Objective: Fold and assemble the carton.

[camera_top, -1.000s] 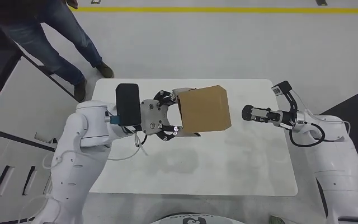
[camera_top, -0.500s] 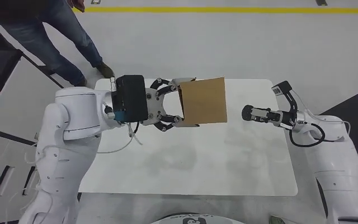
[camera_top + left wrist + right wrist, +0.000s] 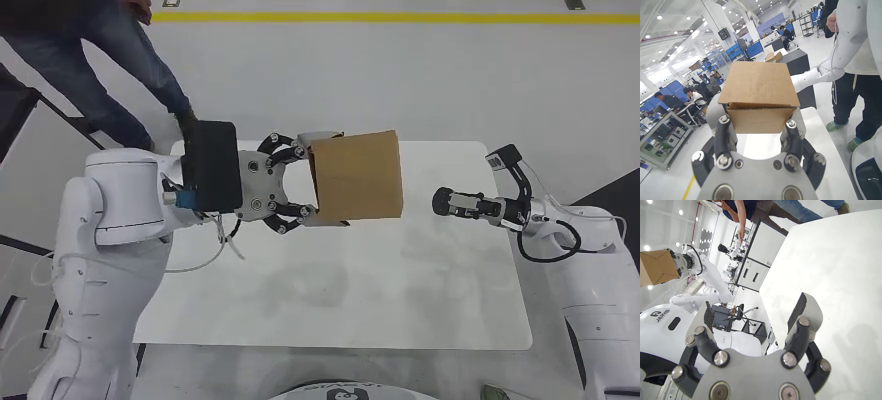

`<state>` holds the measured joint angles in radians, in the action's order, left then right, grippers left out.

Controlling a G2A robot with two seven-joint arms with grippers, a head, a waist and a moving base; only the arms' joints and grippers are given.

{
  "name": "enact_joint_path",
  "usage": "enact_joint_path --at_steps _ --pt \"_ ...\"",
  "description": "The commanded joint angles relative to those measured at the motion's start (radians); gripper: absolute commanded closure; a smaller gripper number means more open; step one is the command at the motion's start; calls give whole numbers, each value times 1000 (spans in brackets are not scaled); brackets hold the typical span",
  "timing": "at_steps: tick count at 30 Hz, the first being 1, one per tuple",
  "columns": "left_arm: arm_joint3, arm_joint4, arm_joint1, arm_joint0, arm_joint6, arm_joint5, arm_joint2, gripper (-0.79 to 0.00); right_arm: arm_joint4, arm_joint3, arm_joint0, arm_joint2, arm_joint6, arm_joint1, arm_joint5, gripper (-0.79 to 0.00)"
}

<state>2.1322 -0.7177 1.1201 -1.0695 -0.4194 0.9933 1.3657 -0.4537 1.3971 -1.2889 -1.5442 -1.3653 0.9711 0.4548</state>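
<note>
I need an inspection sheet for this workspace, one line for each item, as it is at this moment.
Surface: white table, rounded corners.
Job's things: brown carton, held above the table, one end's flaps folded shut.
Clutter: nothing seen.
Pincers: left pincer shut on the carton; right pincer open, holding nothing, apart from the carton.
Cables: white cable hangs under the left arm; black cable loops at the right arm.
Surroundings: yellow floor line beyond the table.
</note>
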Motion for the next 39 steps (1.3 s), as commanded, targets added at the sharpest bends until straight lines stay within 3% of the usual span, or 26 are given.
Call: enact_joint_path --at_steps 1,13,24,33,39 --pt "6 7 -4 5 -13 -19 7 0 0 0 0 0 0 0 0 -785" --pt "28 355 -49 175 -382 -126 -23 0 0 0 0 0 0 0 0 -785" --pt "23 419 -79 224 -500 -112 -20 0 0 0 0 0 0 0 0 -785" --pt "71 250 -88 235 -395 12 21 0 0 0 0 0 0 0 0 -785" --pt "151 9 -89 246 -229 19 24 0 0 0 0 0 0 0 0 -785"
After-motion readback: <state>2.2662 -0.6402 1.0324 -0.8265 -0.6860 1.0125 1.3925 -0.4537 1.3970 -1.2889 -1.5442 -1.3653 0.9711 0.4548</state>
